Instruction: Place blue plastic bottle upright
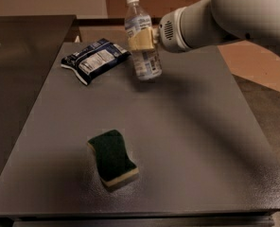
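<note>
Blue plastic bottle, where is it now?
Far centre of the camera view: the white-capped clear plastic bottle is nearly upright in the gripper, over the grey tabletop, right of the dark blue snack packet.

The single white arm (246, 8) reaches in from the upper right and runs leftward and slightly downward. It narrows to a round wrist (175, 30) whose end face shows a small vented grille. At its tip, in the upper middle of the view, the gripper (141, 40) points left with a tan finger pad (139, 42) pressed flat across the midsection of the blue plastic bottle (147, 65), clamped on it so the bottle stands nearly upright, cap up, leaning only slightly.
</note>
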{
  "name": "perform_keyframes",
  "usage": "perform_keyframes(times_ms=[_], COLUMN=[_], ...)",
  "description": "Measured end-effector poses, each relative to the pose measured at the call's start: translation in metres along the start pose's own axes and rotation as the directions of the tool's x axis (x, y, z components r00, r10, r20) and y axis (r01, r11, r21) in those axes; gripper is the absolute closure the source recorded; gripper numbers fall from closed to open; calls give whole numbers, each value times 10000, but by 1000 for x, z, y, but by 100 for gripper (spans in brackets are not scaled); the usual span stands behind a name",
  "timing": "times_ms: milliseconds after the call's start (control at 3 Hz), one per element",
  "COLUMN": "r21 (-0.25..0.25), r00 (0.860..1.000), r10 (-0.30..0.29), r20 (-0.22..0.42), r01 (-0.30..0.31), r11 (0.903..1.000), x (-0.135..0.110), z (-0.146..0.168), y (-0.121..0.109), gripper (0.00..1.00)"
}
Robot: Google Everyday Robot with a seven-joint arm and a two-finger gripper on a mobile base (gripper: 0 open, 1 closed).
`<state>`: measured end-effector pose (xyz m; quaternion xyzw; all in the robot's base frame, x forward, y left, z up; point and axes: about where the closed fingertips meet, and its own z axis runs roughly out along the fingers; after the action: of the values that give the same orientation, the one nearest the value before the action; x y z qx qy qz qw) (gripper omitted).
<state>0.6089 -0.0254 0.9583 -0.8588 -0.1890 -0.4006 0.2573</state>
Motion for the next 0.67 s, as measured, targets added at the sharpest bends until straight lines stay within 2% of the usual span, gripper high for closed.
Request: perform_keyframes(times_ms=[333, 667], r21=[464, 464], r00=[9859, 9859], r10=[-1645, -1646], r20=[-310, -310], r01=[1658, 1660], r11=[9851, 9850], x=[3, 3], z=[-1, -1], y=[-9, -9], gripper=[100, 100])
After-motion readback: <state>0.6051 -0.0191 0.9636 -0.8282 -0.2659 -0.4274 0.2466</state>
